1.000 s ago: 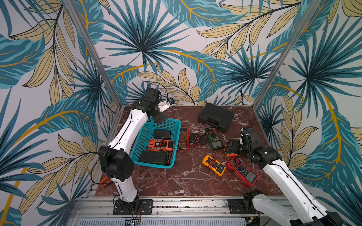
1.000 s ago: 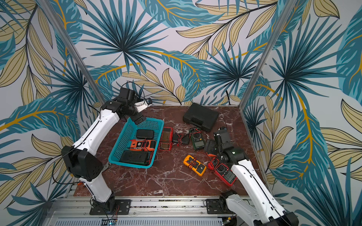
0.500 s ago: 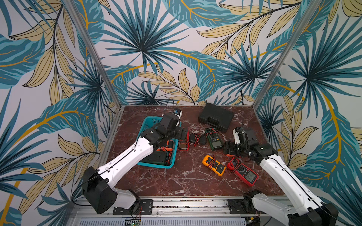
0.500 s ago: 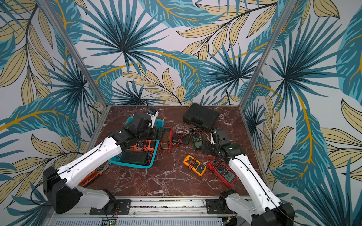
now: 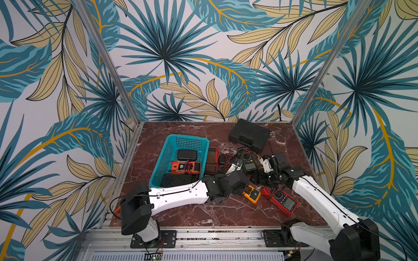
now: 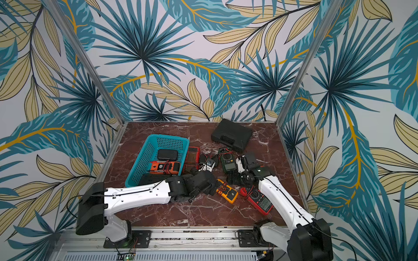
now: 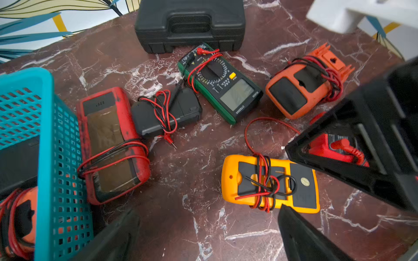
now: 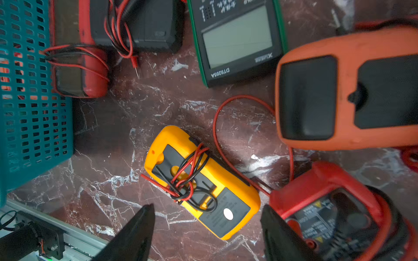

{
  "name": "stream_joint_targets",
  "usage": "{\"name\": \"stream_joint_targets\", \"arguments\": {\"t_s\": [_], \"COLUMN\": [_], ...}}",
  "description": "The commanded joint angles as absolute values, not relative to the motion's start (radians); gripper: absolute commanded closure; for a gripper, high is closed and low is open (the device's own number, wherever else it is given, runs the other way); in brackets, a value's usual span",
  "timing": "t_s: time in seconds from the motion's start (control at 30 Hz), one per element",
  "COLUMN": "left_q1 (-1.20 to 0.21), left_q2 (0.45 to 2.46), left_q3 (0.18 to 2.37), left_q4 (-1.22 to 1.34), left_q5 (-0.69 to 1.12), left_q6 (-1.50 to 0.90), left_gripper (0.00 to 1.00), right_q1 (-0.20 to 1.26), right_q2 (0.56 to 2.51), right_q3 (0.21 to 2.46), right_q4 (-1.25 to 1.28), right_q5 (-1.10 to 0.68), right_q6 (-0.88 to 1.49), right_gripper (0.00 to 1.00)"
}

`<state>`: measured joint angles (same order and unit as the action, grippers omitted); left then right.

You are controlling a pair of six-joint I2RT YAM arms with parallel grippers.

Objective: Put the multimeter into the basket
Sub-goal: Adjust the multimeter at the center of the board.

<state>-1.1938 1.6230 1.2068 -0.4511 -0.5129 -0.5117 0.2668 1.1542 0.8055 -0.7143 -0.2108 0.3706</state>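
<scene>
Just beside basket (image 7: 63,158) wall lies red multimeter (image 7: 106,126).

The white and black left arm (image 5: 178,196) is lying low, pointing toward the middle, its black left gripper (image 7: 203,237) holding both fingers wide apart, gripping nothing. The white and black right arm (image 5: 316,198) is leaning in beside it, its black right gripper (image 8: 208,235) hanging with fingers apart, empty too.
</scene>
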Motion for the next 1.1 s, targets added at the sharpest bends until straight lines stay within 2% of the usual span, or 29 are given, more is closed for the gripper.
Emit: {"name": "stream_joint_targets", "arguments": {"t_s": [0.0, 0.57, 0.9, 1.0, 1.07], "left_q1": [-1.203, -1.216, -1.216, -1.216, -1.216], "left_q2": [1.627, 1.534, 1.444, 1.415, 1.396], "left_q3": [1.226, 1.016, 0.948, 0.929, 0.915], "left_q4": [-0.476, -0.422, -0.421, -0.422, -0.412], "left_q5": [-0.577, -0.616, -0.670, -0.688, -0.690], "left_q6": [-0.585, -0.834, -0.877, -0.877, -0.872], "left_gripper": [0.00, 0.00, 0.00, 0.00, 0.00], "right_q1": [0.263, 0.326, 0.430, 0.466, 0.494], "right_q2": [1.180, 1.397, 1.365, 1.345, 1.328], "right_q3": [0.778, 0.740, 0.681, 0.666, 0.666], "right_q4": [-0.648, -0.516, -0.469, -0.468, -0.484], "right_q5": [-0.239, -0.213, -0.236, -0.225, -0.207], "right_q6": [0.406, 0.451, 0.542, 0.565, 0.566], "right_gripper": [0.24, 0.24, 0.24, 0.20, 0.08]}}
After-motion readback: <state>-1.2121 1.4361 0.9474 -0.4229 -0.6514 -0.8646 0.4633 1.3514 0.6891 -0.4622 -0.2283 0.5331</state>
